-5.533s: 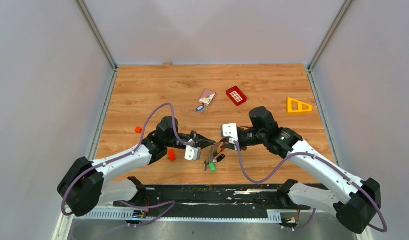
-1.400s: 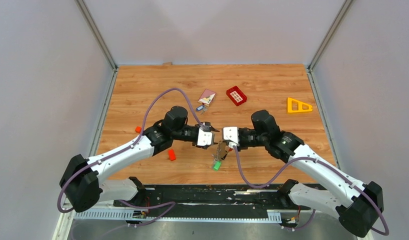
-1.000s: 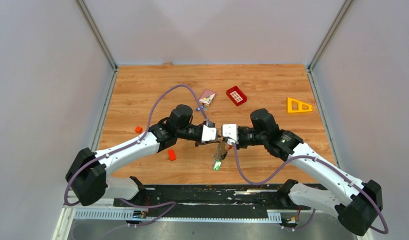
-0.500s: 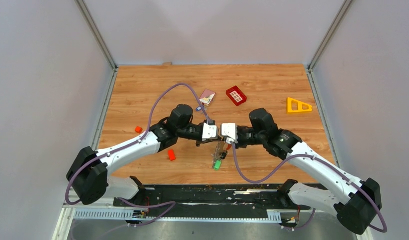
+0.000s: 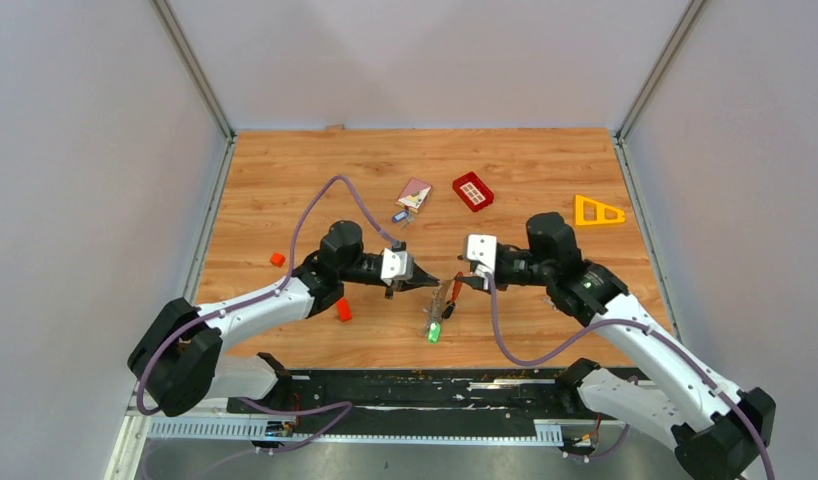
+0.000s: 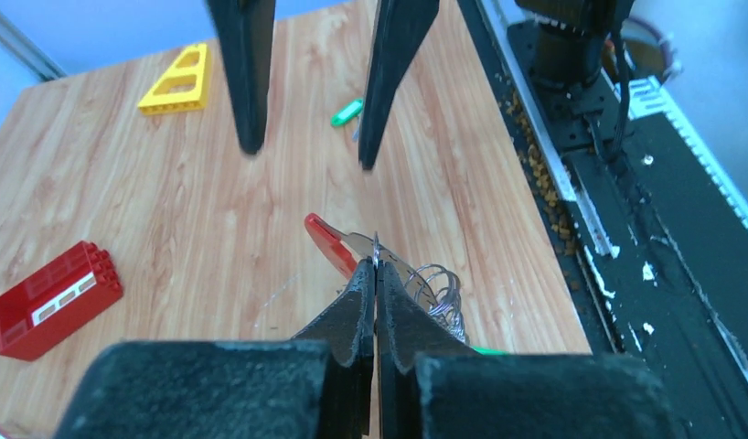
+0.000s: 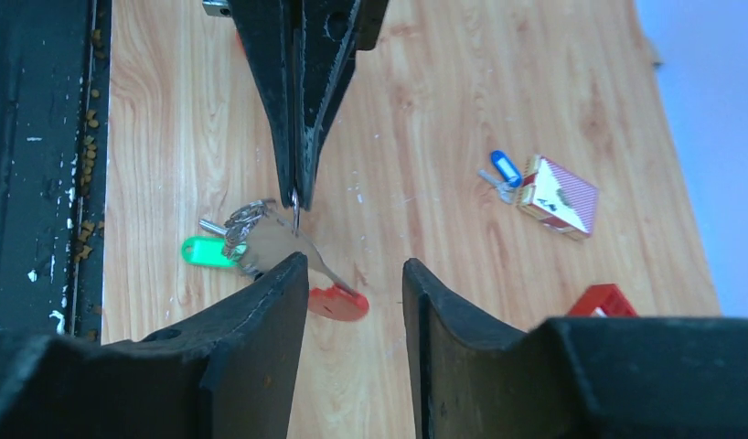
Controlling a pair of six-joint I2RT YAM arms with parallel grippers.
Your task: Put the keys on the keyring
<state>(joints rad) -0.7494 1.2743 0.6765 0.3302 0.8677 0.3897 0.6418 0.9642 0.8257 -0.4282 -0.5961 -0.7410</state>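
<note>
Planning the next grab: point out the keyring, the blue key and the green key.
keyring [image 7: 338,303], right wrist view, on its red piece.
blue key [image 7: 505,169], right wrist view, on its plastic head.
green key [image 7: 204,251], right wrist view, on its plastic head.

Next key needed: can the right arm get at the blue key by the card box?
Probably yes. The right gripper has its jaws open and empty, and only bare table lies between it and the blue key. The card box close beside may crowd one side.
</note>
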